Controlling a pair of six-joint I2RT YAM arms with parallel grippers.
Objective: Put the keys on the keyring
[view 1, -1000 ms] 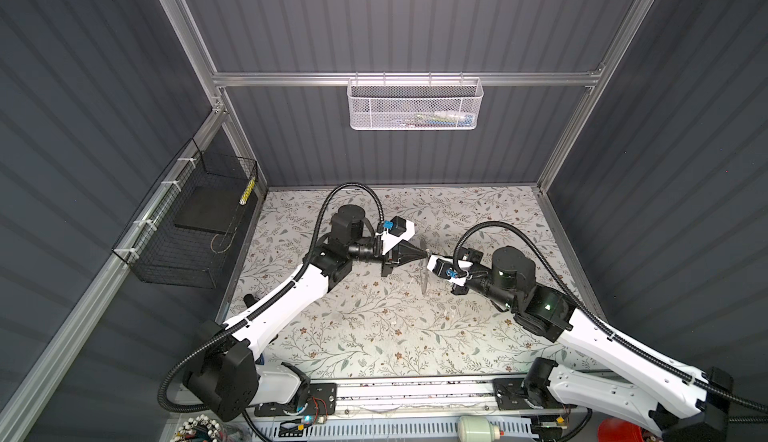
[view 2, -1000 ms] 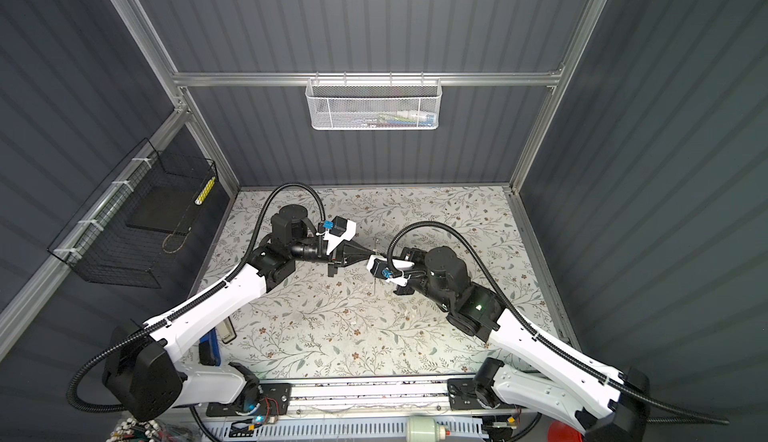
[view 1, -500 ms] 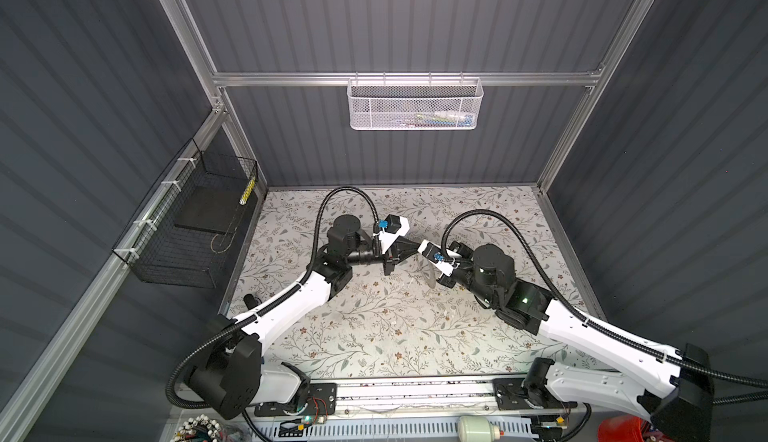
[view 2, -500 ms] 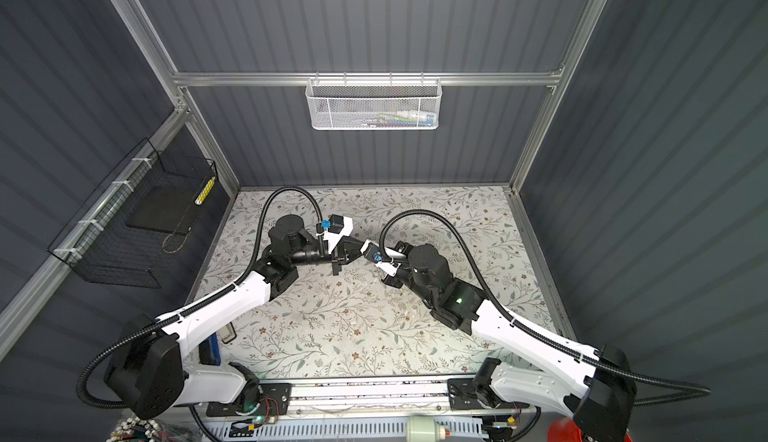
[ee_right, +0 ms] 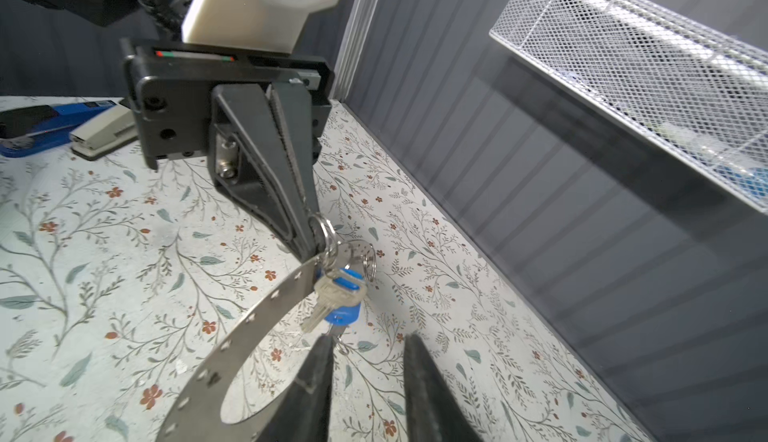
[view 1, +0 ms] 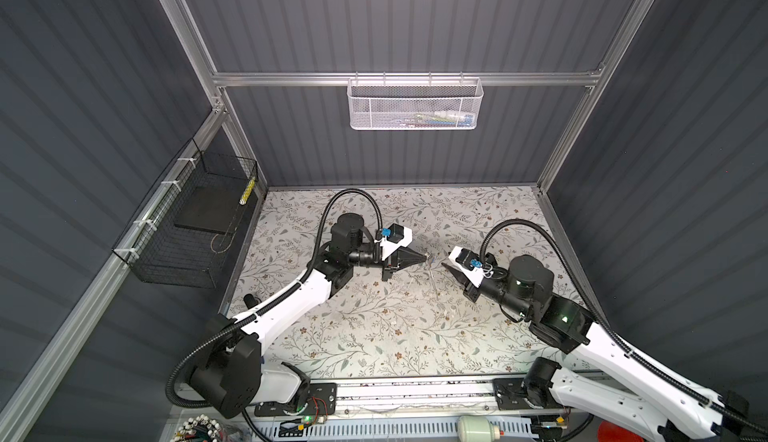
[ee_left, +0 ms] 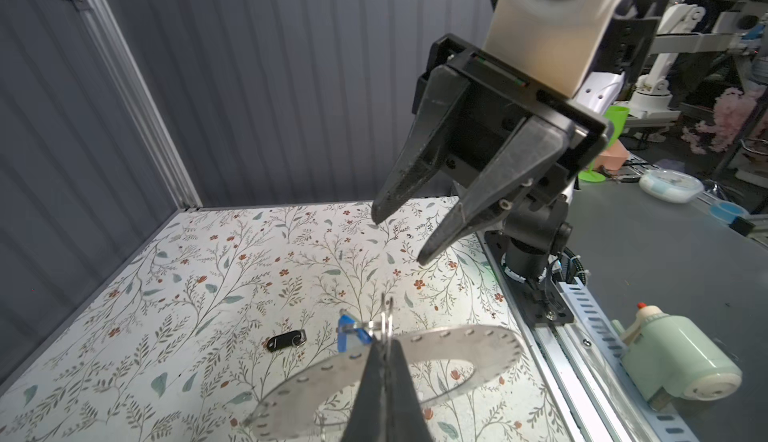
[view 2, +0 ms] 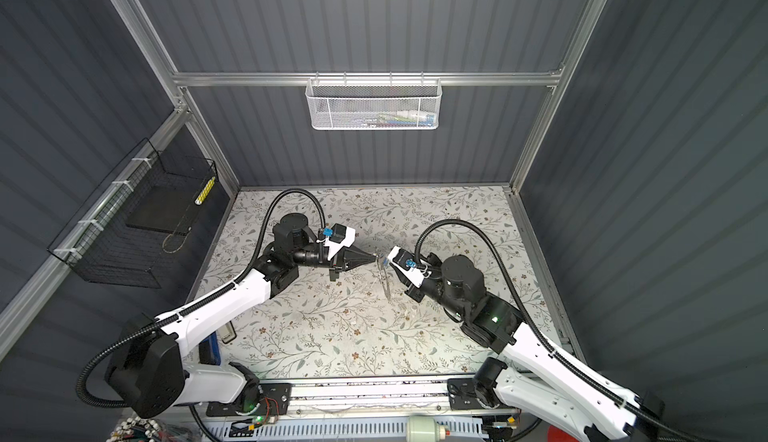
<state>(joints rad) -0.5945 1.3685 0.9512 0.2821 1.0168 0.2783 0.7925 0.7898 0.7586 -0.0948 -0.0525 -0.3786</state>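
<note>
- The table, with its flowered cover, fills the floor of the cell.
- A black wire basket hangs on the wall at 9 o'clock, and a white mesh basket hangs at 12 o'clock.
- My left pincer is above the table, just past centre toward 12 o'clock. Its jaws are pressed together on the keyring.
- My right pincer faces it from 3 o'clock, close but not touching, with its jaws apart and nothing between them.
- A flat metal band with holes curves down from the left pincer's tips; I can't tell how it is fastened there.
- A blue tag hangs under the keyring.
- One silver key hangs from the keyring, in front of the blue tag.
- A black tag lies flat on the table, apart from the hanging bunch.
</note>
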